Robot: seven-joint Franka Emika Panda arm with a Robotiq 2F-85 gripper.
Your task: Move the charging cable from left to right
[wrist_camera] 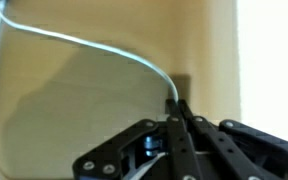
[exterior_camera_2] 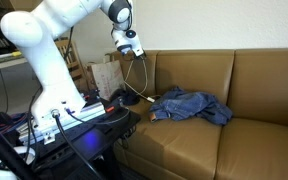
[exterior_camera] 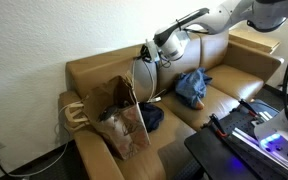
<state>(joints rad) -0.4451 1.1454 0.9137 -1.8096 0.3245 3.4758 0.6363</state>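
Note:
The charging cable (wrist_camera: pixel 84 44) is a thin white cord. In the wrist view it runs from the top left in an arc down into my gripper (wrist_camera: pixel 174 103), whose fingers are shut on it. In both exterior views the gripper (exterior_camera: pixel 147 52) (exterior_camera_2: pixel 132 52) hangs above the sofa near the backrest, and the cable (exterior_camera: pixel 138 75) (exterior_camera_2: pixel 139 75) dangles from it in a loop toward the seat.
A brown paper bag (exterior_camera: pixel 119 110) (exterior_camera_2: pixel 105 75) stands on the sofa seat by the armrest. A blue garment (exterior_camera: pixel 193 88) (exterior_camera_2: pixel 189 106) lies on the middle cushion. A dark item (exterior_camera: pixel 151 118) lies beside the bag. The robot's base and a black stand (exterior_camera_2: pixel 74 115) are in front of the sofa.

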